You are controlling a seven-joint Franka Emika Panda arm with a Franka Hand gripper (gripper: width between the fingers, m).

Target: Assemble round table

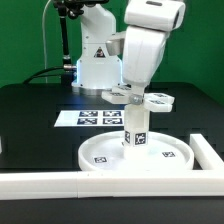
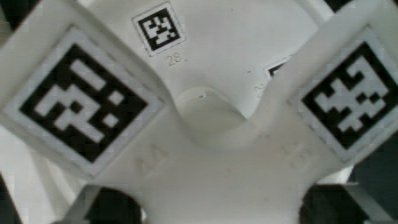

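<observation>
The large rimmed round disc (image 1: 100, 158) lies flat on the black table near the front. The short cylinder post (image 1: 137, 130) stands upright on it, tags on its side. The flat cross-shaped piece (image 1: 152, 98) sits level on top of the post. My gripper (image 1: 140, 92) comes down from above and is shut on the cross-shaped piece. In the wrist view the cross-shaped piece (image 2: 205, 110) fills the picture with two tags showing on it, and my gripper (image 2: 222, 205) has a dark finger (image 2: 111, 205) on either side of one white arm. The top of the post is hidden under the piece.
The marker board (image 1: 88, 118) lies flat behind the disc. A long white border bar (image 1: 60, 181) runs along the front edge and another (image 1: 207, 150) along the exterior view's right. The arm's white base (image 1: 98, 62) stands at the back.
</observation>
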